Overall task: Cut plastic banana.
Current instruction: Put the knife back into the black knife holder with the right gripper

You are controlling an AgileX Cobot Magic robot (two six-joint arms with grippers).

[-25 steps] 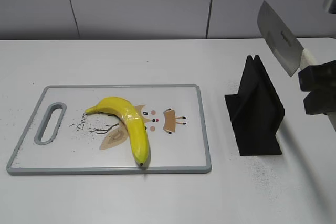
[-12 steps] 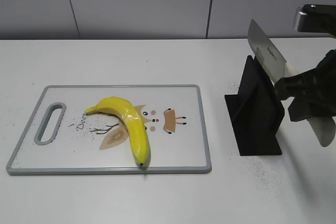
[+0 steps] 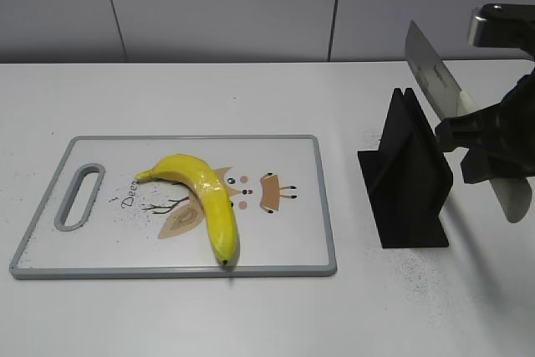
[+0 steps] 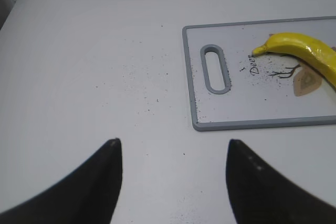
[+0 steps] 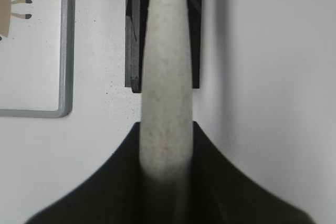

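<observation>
the right pincer is gripping a knife by its pale handle, its jaws closed tight on that handle, as the right wrist view is showing with the handle running straight up between the dark fingers. the blade is pointing up and toward the left, tilted, hanging in the air just above the black knife stand and clear of its slot; that slanted hold seems to be lining the blade up with the stand so it can be lowered into it. the banana is lying on the cutting board, curved, with its stem end toward the board's handle hole and its tip near the front edge, well apart from the knife, with the stand and a strip of bare surface between them. lying flat on the board is giving the blade something firm to press it against. the left pincer is hovering open and empty over the white surface just beside the handle end of the board, probably waiting to steady the fruit or the board. judging from this, the cut is not yet begun, and the knife needs to go down into the black stand next.
</observation>
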